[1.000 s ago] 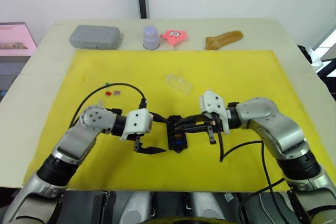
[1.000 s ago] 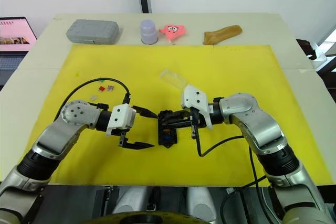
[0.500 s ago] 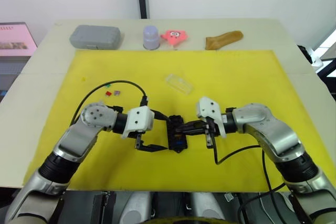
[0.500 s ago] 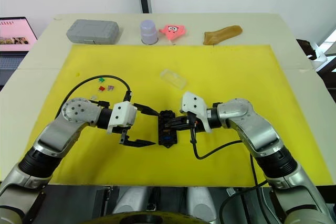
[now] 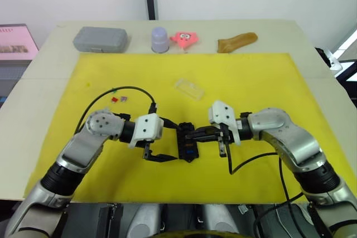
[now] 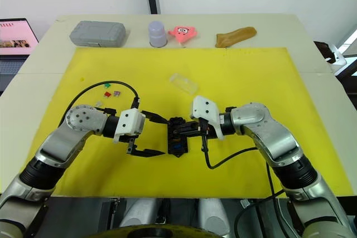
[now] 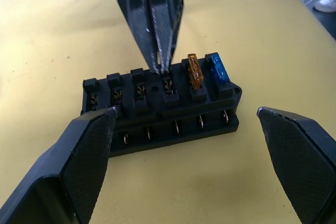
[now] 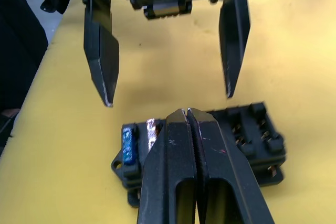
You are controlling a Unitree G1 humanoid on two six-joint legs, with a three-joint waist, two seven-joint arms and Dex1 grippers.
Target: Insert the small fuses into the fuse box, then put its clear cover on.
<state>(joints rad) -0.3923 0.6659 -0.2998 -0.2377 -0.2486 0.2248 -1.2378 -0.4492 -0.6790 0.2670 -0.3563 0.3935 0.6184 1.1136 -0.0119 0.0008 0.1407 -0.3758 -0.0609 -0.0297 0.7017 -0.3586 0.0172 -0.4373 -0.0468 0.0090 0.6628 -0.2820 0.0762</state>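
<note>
The right gripper is pressed together, tips down on a slot of the fuse box, third from the end that already holds an amber fuse and a blue fuse. No fuse shows between those tips. The step reads as pressing down the amber fuse in the next slot. To do it well, keep the tips square over that fuse and push straight down, without side load, since the box lies loose on the yellow mat. The left gripper is spread wide, its fingers flanking the box's left side without touching it; it could close in lightly to steady the block.

From the box, the left gripper is at 9 o'clock, just beside it, and the right gripper comes in from 3 o'clock, touching its top. The spare fuses lie well apart at 10 o'clock. The clear cover rests near, at 12 o'clock.
</note>
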